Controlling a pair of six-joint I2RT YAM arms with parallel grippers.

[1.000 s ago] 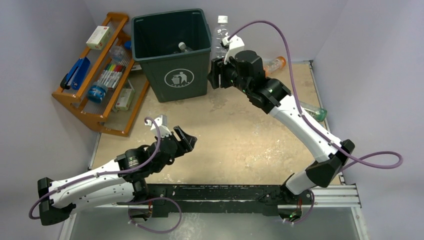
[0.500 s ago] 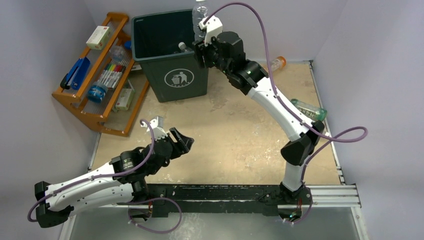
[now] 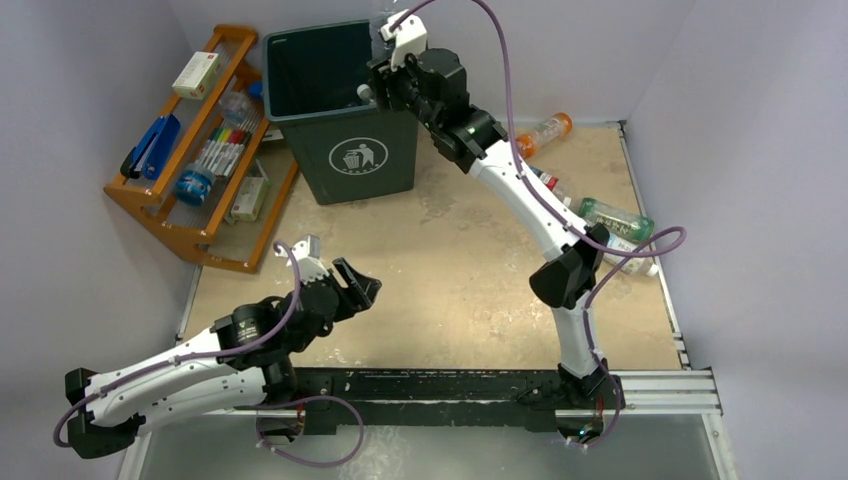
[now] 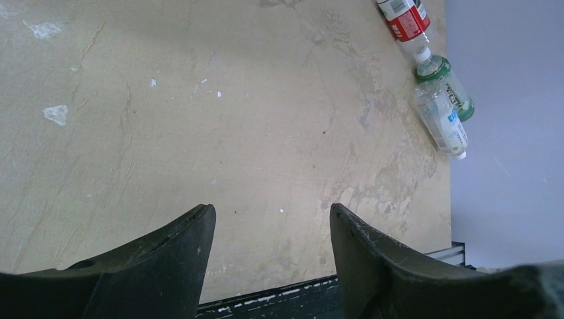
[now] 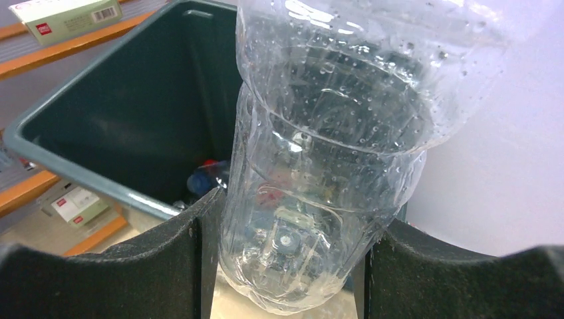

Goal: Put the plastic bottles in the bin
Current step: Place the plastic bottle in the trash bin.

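Note:
My right gripper (image 3: 383, 82) (image 5: 292, 209) is shut on a clear plastic bottle (image 5: 326, 153) and holds it upright over the right rim of the dark green bin (image 3: 345, 120) (image 5: 120, 106). Other bottles (image 3: 368, 95) lie inside the bin. On the table at the right lie an orange-capped bottle (image 3: 545, 130), a red-labelled one (image 3: 548, 185) (image 4: 402, 16), a green one (image 3: 615, 220) (image 4: 447, 86) and a clear one (image 3: 635, 262) (image 4: 442, 123). My left gripper (image 3: 355, 283) (image 4: 273, 212) is open and empty, low over bare table near the front.
An orange wooden rack (image 3: 200, 150) with markers and boxes stands left of the bin. Grey walls close the table on the left, back and right. A black rail (image 3: 450, 385) runs along the near edge.
My right arm has swung left and up with the clear bottle, from beside the bin's right side to over its rim. My left arm has drawn back slightly.

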